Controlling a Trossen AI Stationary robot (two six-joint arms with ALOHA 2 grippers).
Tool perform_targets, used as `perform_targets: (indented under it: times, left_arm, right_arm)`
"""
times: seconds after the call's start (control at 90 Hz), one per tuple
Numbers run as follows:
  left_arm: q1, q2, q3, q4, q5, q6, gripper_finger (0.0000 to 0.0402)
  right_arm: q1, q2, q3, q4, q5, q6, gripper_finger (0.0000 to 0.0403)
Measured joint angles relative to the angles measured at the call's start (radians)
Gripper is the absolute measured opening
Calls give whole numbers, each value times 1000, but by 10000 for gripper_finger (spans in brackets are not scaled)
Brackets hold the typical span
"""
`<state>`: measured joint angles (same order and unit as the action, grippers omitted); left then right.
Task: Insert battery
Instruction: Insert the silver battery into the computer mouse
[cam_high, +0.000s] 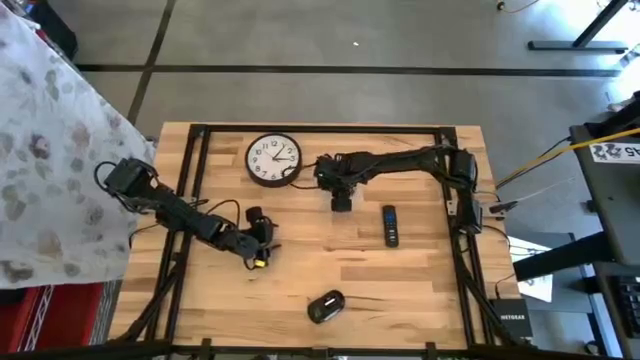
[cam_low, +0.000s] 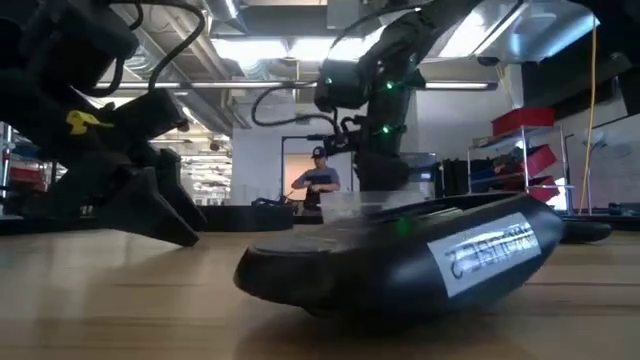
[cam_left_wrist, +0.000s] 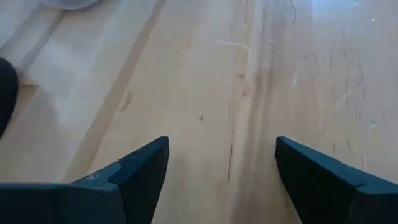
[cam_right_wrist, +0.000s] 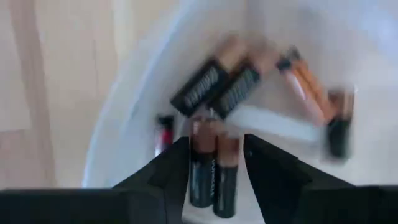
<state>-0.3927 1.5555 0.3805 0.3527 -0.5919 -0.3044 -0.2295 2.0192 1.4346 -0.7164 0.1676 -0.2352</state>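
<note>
Several AA batteries (cam_right_wrist: 227, 87) lie loose in a white bowl (cam_right_wrist: 134, 118) that stands on the table right of the wall clock (cam_high: 273, 160). My right gripper (cam_right_wrist: 216, 152) reaches down into the bowl, open by a narrow gap, with two black-and-copper batteries (cam_right_wrist: 214, 171) side by side between its fingers. In the high view the gripper (cam_high: 341, 198) hides the bowl. A black remote (cam_high: 391, 224) lies face up on the wood to the right of it. My left gripper (cam_left_wrist: 221, 168) hovers open low over bare wood at the table's left (cam_high: 258, 248). My right gripper comes at the bowl from above, its fingers (cam_right_wrist: 171, 168) standing on either side of the pair of batteries and lying along them. Whether the fingers touch the batteries, I cannot tell. The batteries lie on the bowl's floor.
A black computer mouse (cam_high: 325, 306) sits near the table's front edge and fills the low view (cam_low: 400, 255). Black frame rails (cam_high: 190, 200) run along the left and right sides. Bare wood lies between the remote and the mouse. A person (cam_low: 318, 180) stands far behind the table.
</note>
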Motion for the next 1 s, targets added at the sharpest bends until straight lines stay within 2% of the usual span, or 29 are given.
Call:
perform_targets:
  times: [0.122,0.3,0.467,0.733,0.867,1.0]
  left_arm:
    - [0,0,0,0,0,-5,276]
    - [0,0,0,1,1,-7,276]
    - [0,0,1,1,2,-9,276]
    - [0,-1,1,3,3,-10,276]
    - [-1,-1,1,3,4,-10,276]
    - [-1,-1,1,3,4,-10,276]
  right_arm:
    - [0,-1,42,-51,-8,-4,138]
    - [-15,2,69,-83,-184,-30,138]
    - [-35,26,67,-111,-161,-22,138]
    - [-31,33,67,-116,-232,-30,138]
    - [-32,59,67,-102,-210,-20,138]
    - [-31,82,69,-95,-76,8,138]
